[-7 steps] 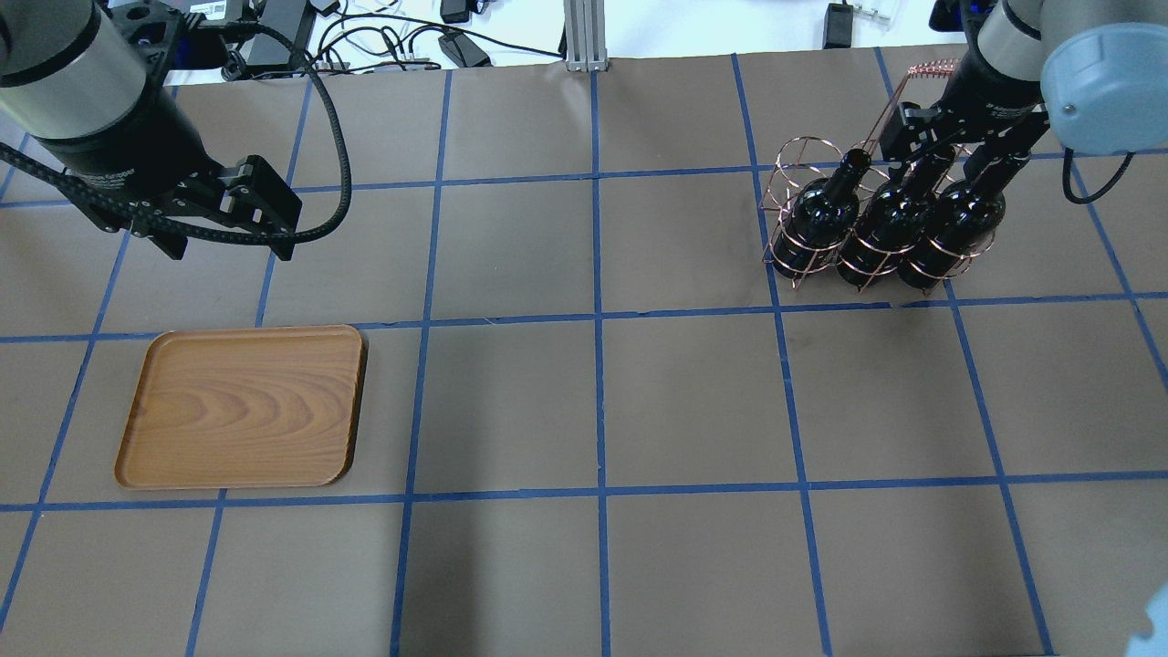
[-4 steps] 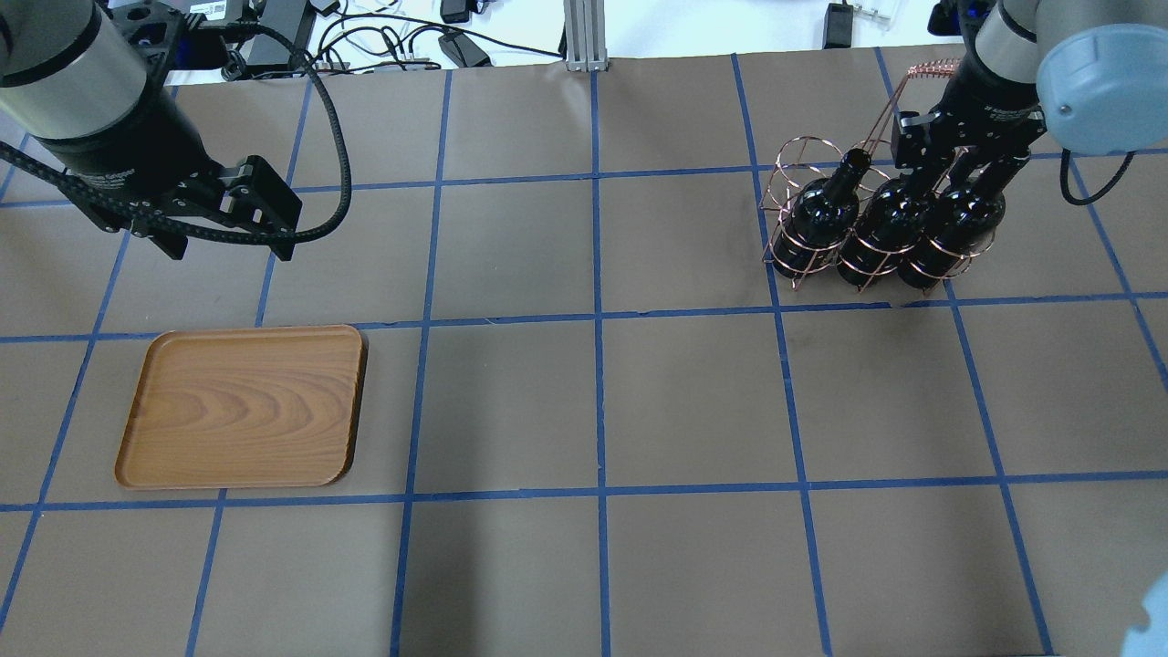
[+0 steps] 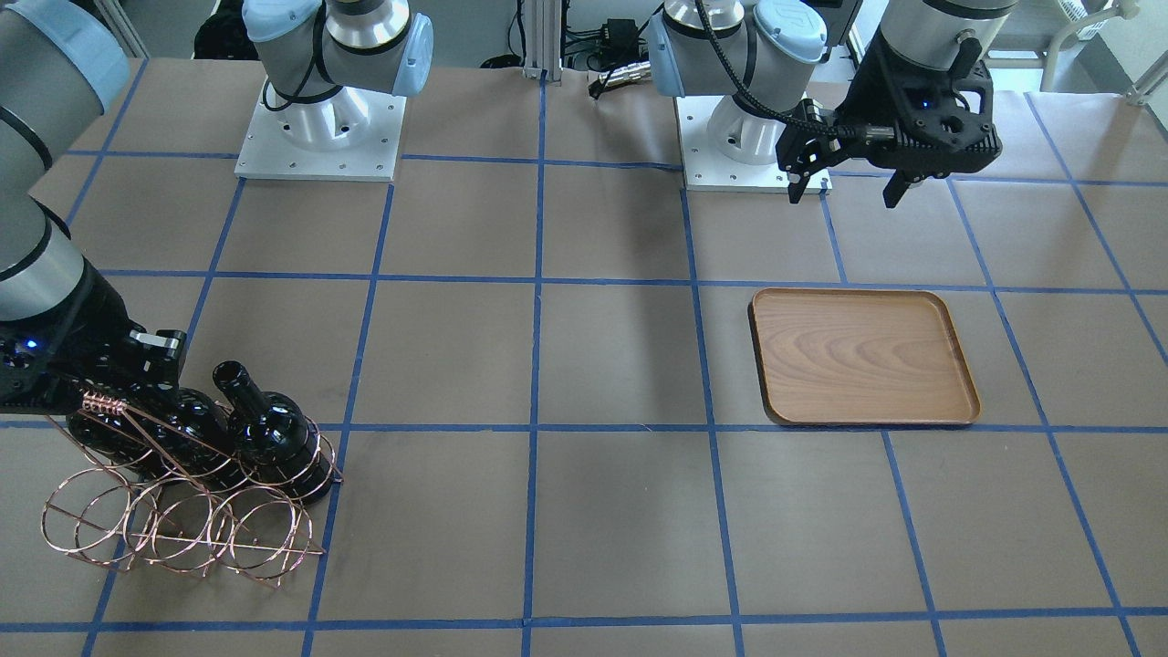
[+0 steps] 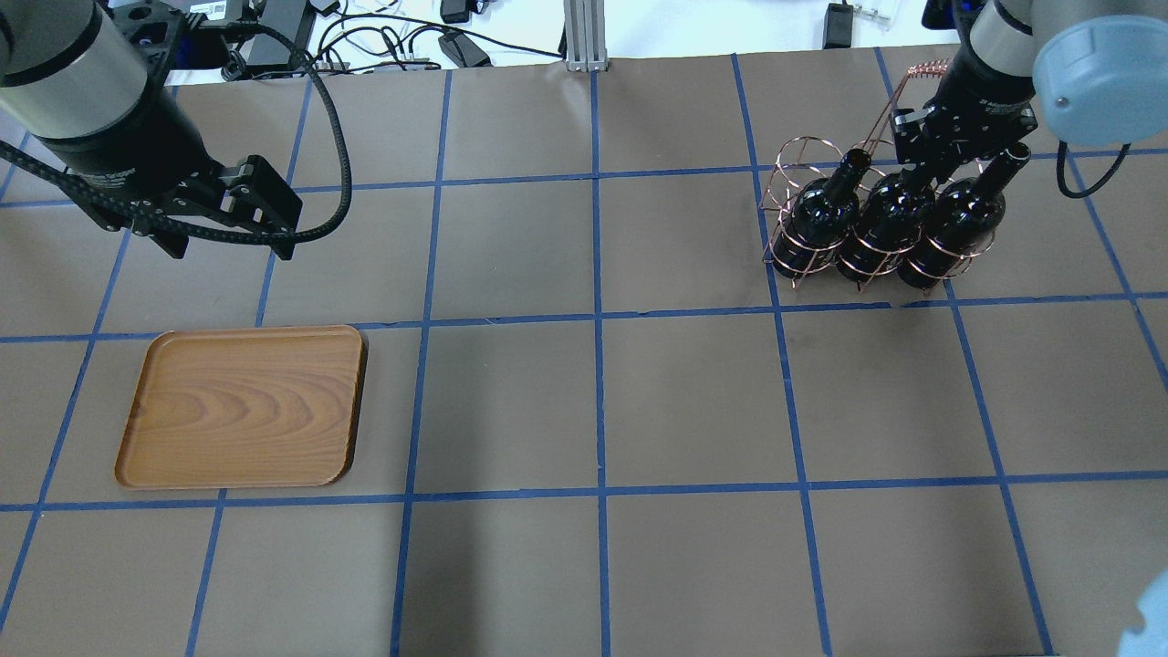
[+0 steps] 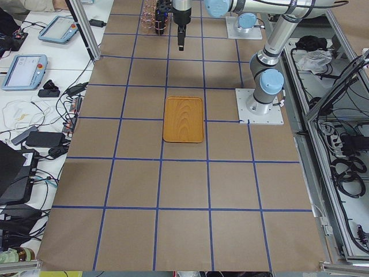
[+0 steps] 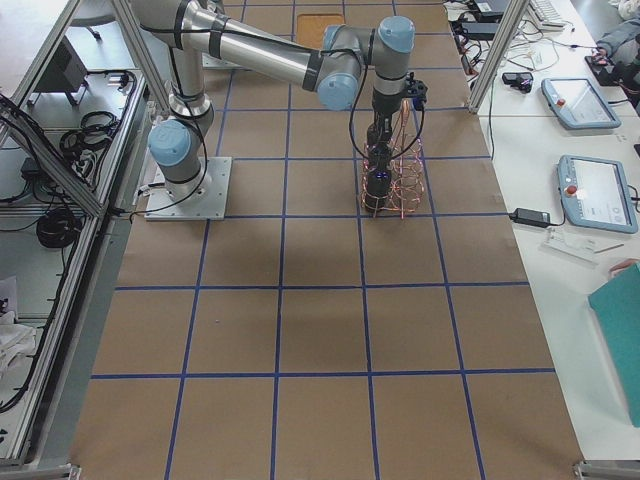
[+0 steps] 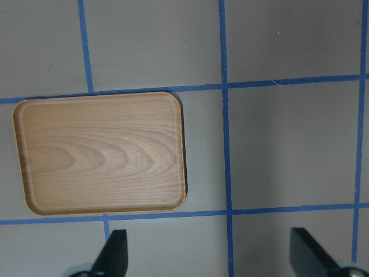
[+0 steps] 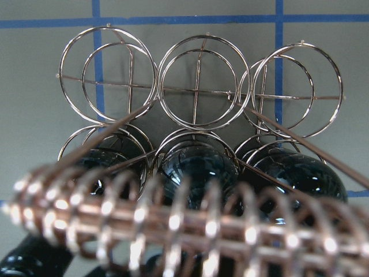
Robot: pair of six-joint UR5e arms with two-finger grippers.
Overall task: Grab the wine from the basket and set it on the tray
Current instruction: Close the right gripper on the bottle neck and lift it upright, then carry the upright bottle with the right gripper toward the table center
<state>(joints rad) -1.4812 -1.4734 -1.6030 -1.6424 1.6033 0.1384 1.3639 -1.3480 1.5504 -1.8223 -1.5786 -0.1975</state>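
My right gripper (image 4: 926, 172) at the neck of the middle wine (image 4: 881, 224), in the basket (image 4: 777, 190) near the far right corner — clamped. Grasp step: next calls for a straight lift clear of the rings, toward the tray (image 4: 242, 406) by the left edge.

1. Table (image 4: 602, 401): flat brown top, marked off in squares by blue tape (image 4: 598, 315).
2. Tray (image 4: 242, 406): wooden, lies flat on the top. Its far edge covers one tape line; its near edge sits just beside the next.
3. Basket (image 3: 178, 531): copper wire, stands on the top well apart from the tray, toward the robot's right end.
4. Two white base plates: one (image 3: 703, 178) near the tray on its robot side, the other (image 3: 274, 160) well apart from it.
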